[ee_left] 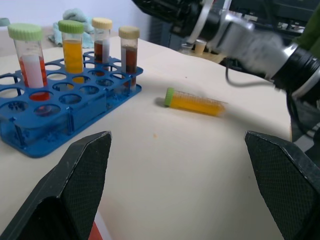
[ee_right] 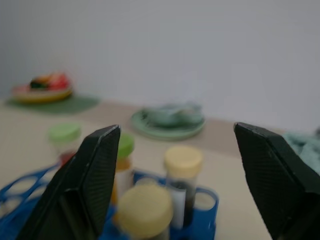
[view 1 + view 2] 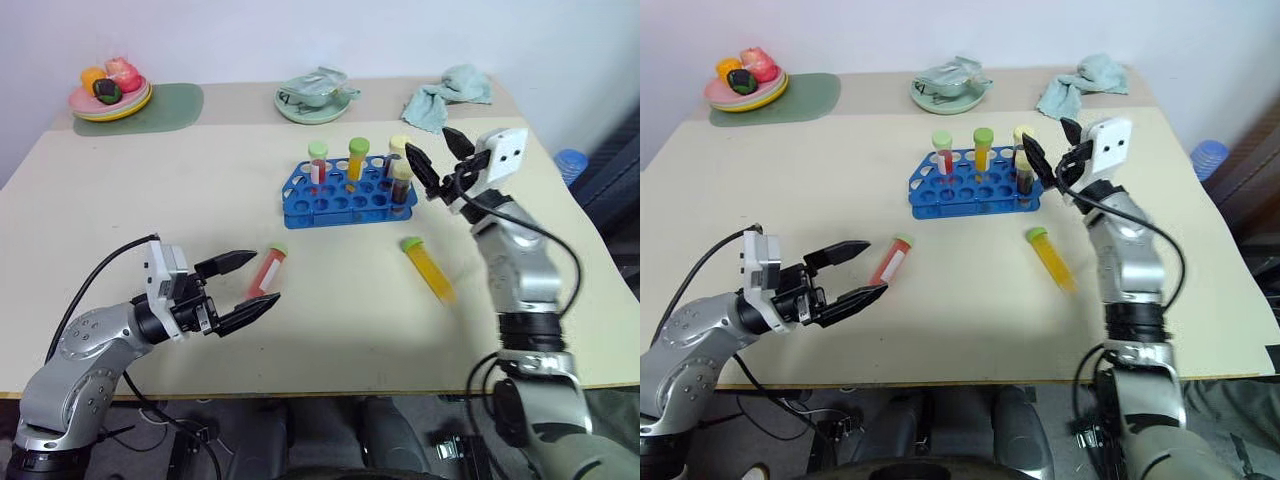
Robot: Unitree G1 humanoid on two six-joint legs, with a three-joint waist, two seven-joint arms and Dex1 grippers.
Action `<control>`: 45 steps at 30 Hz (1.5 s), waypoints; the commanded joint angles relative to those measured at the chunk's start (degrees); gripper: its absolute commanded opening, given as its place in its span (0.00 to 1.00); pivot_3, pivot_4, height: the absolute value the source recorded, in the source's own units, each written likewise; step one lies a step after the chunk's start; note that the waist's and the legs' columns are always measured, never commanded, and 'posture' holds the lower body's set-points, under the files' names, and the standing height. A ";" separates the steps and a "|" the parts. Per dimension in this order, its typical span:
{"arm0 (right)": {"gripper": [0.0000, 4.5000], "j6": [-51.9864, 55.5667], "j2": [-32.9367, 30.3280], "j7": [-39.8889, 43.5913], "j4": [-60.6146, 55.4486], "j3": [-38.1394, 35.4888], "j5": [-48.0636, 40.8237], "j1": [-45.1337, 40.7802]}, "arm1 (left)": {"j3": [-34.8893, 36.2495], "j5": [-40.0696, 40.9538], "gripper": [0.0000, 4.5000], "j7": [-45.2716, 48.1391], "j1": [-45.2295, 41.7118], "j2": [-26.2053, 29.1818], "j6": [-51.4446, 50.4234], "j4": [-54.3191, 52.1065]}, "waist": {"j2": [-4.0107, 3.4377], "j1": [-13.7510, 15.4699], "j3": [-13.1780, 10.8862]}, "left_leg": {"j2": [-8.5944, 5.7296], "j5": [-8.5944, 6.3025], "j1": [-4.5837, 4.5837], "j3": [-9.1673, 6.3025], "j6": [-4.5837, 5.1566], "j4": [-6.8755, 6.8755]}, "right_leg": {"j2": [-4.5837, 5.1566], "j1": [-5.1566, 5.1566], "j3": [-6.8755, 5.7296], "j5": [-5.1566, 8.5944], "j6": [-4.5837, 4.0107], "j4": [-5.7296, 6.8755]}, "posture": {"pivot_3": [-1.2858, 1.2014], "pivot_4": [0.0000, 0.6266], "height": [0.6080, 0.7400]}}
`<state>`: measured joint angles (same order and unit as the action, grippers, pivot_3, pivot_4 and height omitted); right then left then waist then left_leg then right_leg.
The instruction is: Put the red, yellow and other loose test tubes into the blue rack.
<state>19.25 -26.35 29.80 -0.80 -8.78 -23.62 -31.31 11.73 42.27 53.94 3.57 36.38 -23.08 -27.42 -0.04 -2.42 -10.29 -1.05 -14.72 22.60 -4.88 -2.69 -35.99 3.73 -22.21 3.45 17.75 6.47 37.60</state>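
Observation:
The blue rack [image 3: 335,205] stands mid-table with several capped tubes upright in it. A red test tube [image 3: 268,271] with a green cap lies flat on the table, below the fingertips of my left gripper [image 3: 246,288], which is open and empty. A yellow test tube [image 3: 429,270] with a green cap lies flat to the right of the rack, also seen as the yellow tube [image 1: 195,103] in the left wrist view. My right gripper [image 3: 437,160] hovers open and empty above the rack's right end, over the cream-capped dark tubes [image 2: 182,185].
At the back of the table stand a plate of fruit [image 3: 110,92] on a green mat [image 3: 170,108], a green dish [image 3: 315,97] with a crumpled cloth, and a teal cloth [image 3: 447,94]. A blue object [image 3: 569,162] sits off the right edge.

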 commanded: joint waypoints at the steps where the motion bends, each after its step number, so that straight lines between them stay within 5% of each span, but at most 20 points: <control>1: 0.82 19.14 -7.09 2.46 -15.61 1.23 -8.55 3.37 | -0.43 0.25 0.97 3.55 -0.59 1.13 1.54 0.12 | 0.02 0.17 -0.01 | 0.01 0.00 0.02 -0.02 0.00 0.01 | 0.00 0.00 -0.01 0.01 -0.01 -0.01 | 0.52 0.24 1.00; 7: 0.82 45.68 -17.21 -0.65 -28.11 -2.02 -20.14 4.85 | -1.80 0.21 0.97 10.30 -2.27 2.38 3.02 3.16 | 0.07 0.07 -0.05 | 0.00 0.00 0.08 0.00 0.01 -0.04 | 0.00 -0.01 -0.01 0.01 -0.02 -0.05 | 0.52 0.24 1.00; 13: 0.82 58.21 -18.40 -2.95 -24.03 -1.66 -23.16 2.35 | -2.99 -0.61 0.97 17.14 -4.62 4.58 4.18 6.00 | 0.11 0.12 -0.07 | -0.01 0.00 0.19 0.00 0.01 -0.06 | -0.02 -0.07 -0.03 0.00 -0.02 -0.10 | 0.52 0.24 1.00; 25: 0.82 54.27 -17.06 -4.72 -9.18 6.57 -11.85 -1.05 | -4.60 -3.89 0.97 19.67 -4.47 7.46 6.03 4.41 | 0.11 0.11 -0.07 | -0.02 0.00 0.72 -0.03 0.02 -0.13 | -0.02 -0.51 -0.12 -0.02 0.02 -0.14 | 0.52 0.24 1.00; 45: 0.82 58.43 -16.98 -0.77 -9.98 9.11 -9.16 -4.07 | -3.86 -1.25 0.97 14.57 -2.03 7.13 3.61 0.31 | 0.11 0.05 -0.07 | -0.04 0.01 0.73 -0.03 0.02 -0.21 | -0.04 -0.51 -0.16 -0.02 0.02 -0.04 | 0.52 0.24 1.00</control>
<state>77.39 -43.32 28.64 -8.84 1.36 -32.76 -33.96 6.53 39.50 68.55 1.78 43.55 -19.50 -25.57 0.07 -2.37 -10.36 -1.10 -14.72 23.32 -4.91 -2.67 -36.20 3.69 -22.72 3.29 17.73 6.49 37.55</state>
